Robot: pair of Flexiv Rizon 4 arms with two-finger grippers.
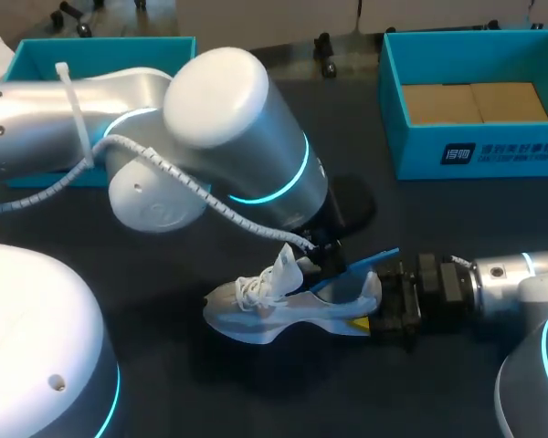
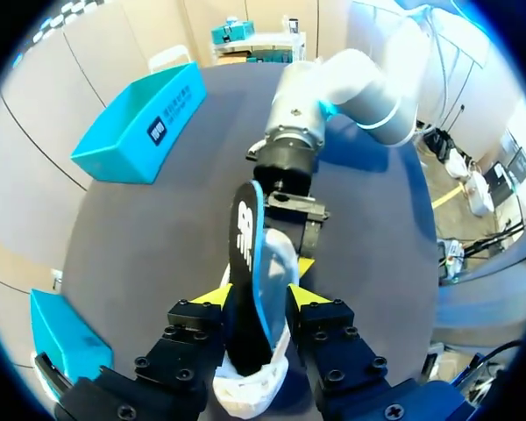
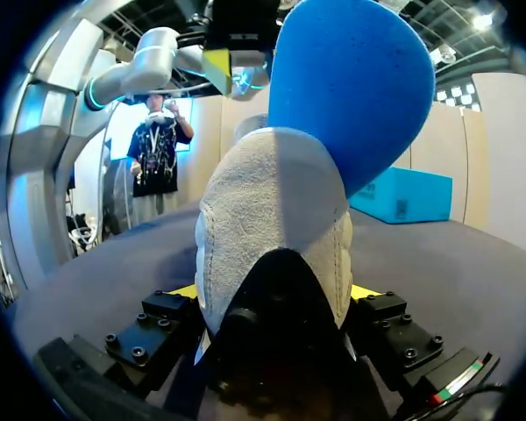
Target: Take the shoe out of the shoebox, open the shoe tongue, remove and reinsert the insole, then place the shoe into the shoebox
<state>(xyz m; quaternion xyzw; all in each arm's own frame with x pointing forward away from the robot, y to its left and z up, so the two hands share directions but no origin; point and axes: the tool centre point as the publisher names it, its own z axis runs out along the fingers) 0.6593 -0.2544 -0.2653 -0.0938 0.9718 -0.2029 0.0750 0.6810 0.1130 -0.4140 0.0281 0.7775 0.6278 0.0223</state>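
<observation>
Low in the middle of the head view, the white shoe [image 1: 265, 310] sits over the dark table [image 1: 438, 219] with its toe toward the left and its tongue lifted. The right gripper [image 1: 370, 310] comes in from the right edge, its fingers clamped on the heel from both sides. The left gripper [image 1: 327, 255] reaches down from the upper left. Its yellow tips stand narrowly apart on either side of the blue insole [image 1: 370, 263], which sticks up out of the heel opening, and they seem to pinch it. The open teal shoebox [image 1: 479, 151] stands at the upper right, well apart from the shoe. A second teal box [image 1: 36, 55] lies at the upper left, partly behind the left arm.
</observation>
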